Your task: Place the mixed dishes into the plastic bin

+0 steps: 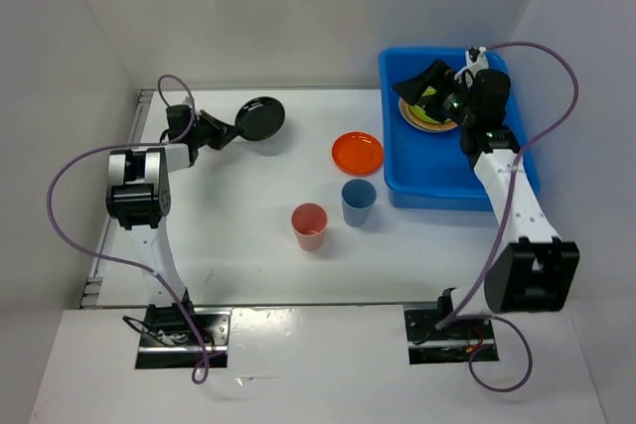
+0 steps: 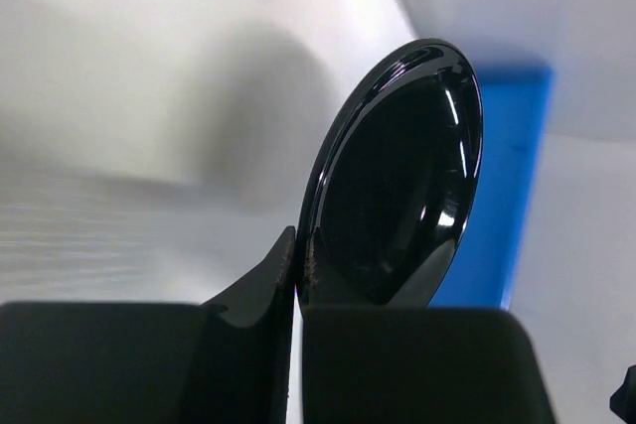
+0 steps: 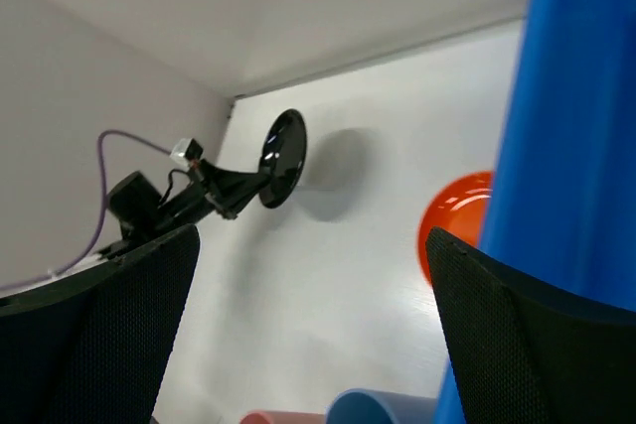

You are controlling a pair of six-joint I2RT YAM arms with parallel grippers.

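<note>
Left gripper point(image 1: 227, 132) clamps black plate point(image 1: 260, 118) by its rim near table point(image 1: 248, 265) far edge. Right gripper point(image 3: 310, 235) gapes over plastic bin point(image 1: 447, 191). Advise carrying plate level.

Over the blue bin point(image 1: 447, 178), the right gripper point(image 1: 425, 84) covers most of the stacked plates point(image 1: 429, 122). Left of the bin wall, the orange plate point(image 3: 452, 223) is half hidden; the pink cup point(image 3: 283, 416) and blue cup point(image 3: 383, 407) are cropped.

Light falls bright and even from above on my white table point(image 1: 248, 176), with only soft shadows. In my left wrist view the black plate point(image 2: 397, 176) carries thin white glare streaks, the background blurred. My right gripper point(image 3: 310, 235) looms dark and out of focus.
</note>
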